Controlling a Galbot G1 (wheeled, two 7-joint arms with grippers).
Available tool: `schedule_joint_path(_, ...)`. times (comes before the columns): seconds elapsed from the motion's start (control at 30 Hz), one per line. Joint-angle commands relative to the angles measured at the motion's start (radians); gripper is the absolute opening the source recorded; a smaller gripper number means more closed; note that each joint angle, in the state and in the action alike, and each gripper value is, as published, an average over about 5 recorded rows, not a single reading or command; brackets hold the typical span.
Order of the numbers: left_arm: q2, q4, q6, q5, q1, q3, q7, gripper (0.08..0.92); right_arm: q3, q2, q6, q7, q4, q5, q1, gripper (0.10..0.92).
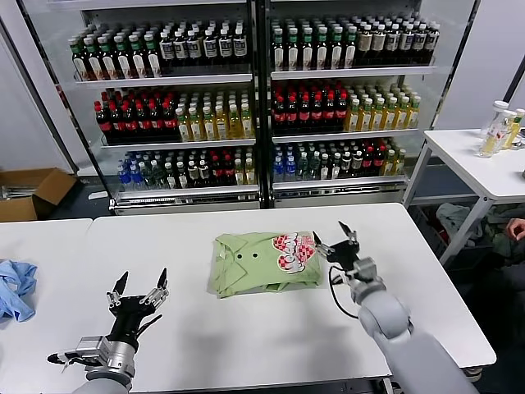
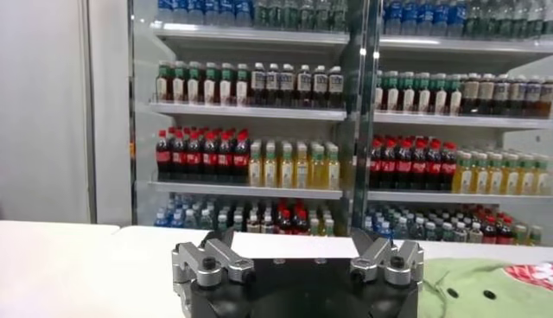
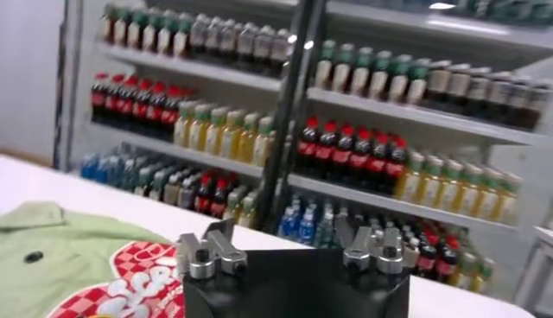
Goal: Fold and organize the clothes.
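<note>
— Where's the shirt (image 1: 264, 263) now?

— Folded into a compact rectangle in the middle of the white surface (image 1: 246, 328), collar and small dark buttons to the robot's left, the red-and-white print at the robot's right end. It looks like the fold is done, or close to it.

— And the right gripper (image 1: 335, 237)?

— Just beside the printed end, fingers spread apart and holding nothing. The fingertips hang above the fabric and don't touch it.

— So what could go wrong?

— That closeness. If the arm pulls away low, a fingertip could snag the top layer and drag the fold open. Soft cloth like that slides on a smooth top, so one nudge could skew the whole bundle.

— And the left gripper (image 1: 138, 289)?

— Well apart from the shirt, near the front edge on the robot's left, fingers released too, pointing forward. Nothing in it. I see no risk there unless it sweeps across.

— Anything else nearby?

— A crumpled light blue cloth (image 1: 16, 287) at the far left of the neighbouring surface, clear of everything. The drink shelves (image 1: 254, 98) behind are out of reach. I'd say the only real hazard is that right hand leaving carelessly.
</note>
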Motion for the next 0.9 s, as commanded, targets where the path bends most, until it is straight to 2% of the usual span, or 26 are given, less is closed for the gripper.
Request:
schedule_joint_path(0.03, 0.009, 0.002, 0.008, -0.001, -0.001, 0.004, 0.008, 0.823, 0.3, 0.016, 0.12, 0.065, 0.342, 0.005, -0.486, 0.784)
schedule_joint_path(0.17, 0.012, -0.003, 0.027, 0.001, 0.0, 0.009, 0.018, 0.823, 0.342, 0.028, 0.124, 0.055, 0.386, -0.009, -0.564, 0.82)
schedule_joint_path(0.47, -0.001, -0.023, 0.049, 0.012, 0.007, 0.017, 0.026, 0.823, 0.35, 0.037, 0.13, 0.044, 0.419, -0.034, -0.594, 0.823)
schedule_joint_path(0.67, -0.011, -0.036, 0.049, 0.023, 0.024, 0.016, 0.029, 0.823, 0.334, 0.047, 0.204, 0.064, 0.428, -0.055, -0.594, 0.823)
schedule_joint_path(0.9, -0.018, -0.045, 0.047, 0.03, 0.035, 0.014, 0.03, 0.823, 0.324, 0.042, 0.215, 0.07, 0.419, 0.063, -0.576, 0.822)
